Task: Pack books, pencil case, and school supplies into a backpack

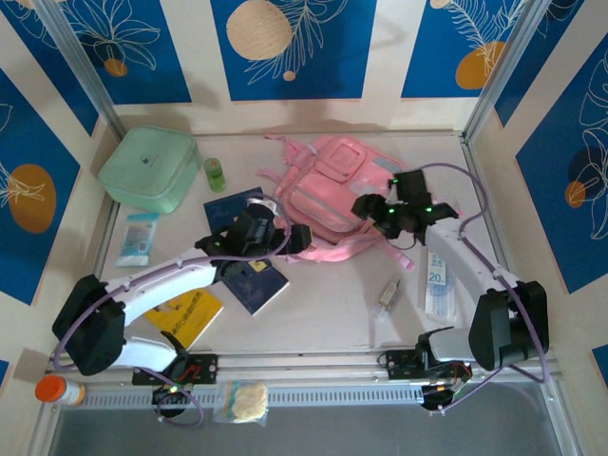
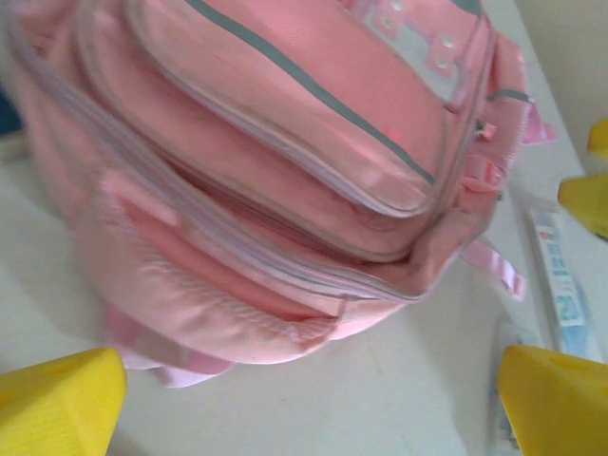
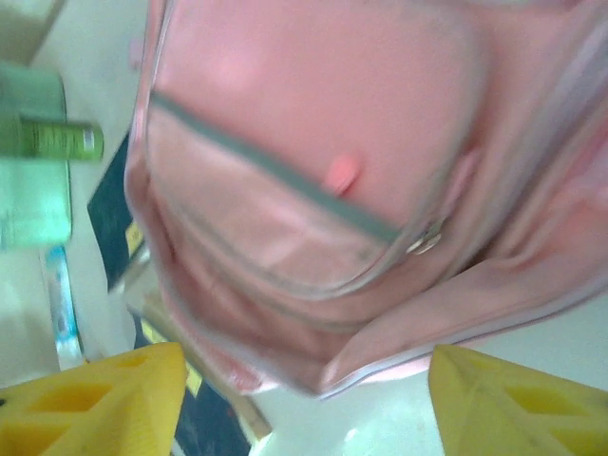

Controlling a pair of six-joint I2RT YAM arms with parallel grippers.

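The left claw [image 2: 313, 391] gapes wide and empty; the backpack [image 2: 285, 180] just ahead runs off-frame. The right claw [image 3: 306, 369] stands parted too, with books [image 3: 109, 204] half-hidden beside it.

The pink backpack [image 1: 328, 190] lies flat near the desk's [image 1: 332, 318] far edge, navy books [image 1: 231, 207] and yellow book [image 1: 193, 313] toward the left, white-blue packet [image 1: 439, 280] right.

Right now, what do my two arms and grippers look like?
The left arm and right arm both have white links and bulky black joint housings, with a thin purple cable looping along each. The left gripper and right gripper are black, small green lights glowing by the right one. In the wrist views the fingers are bright yellow, blunt wedges.
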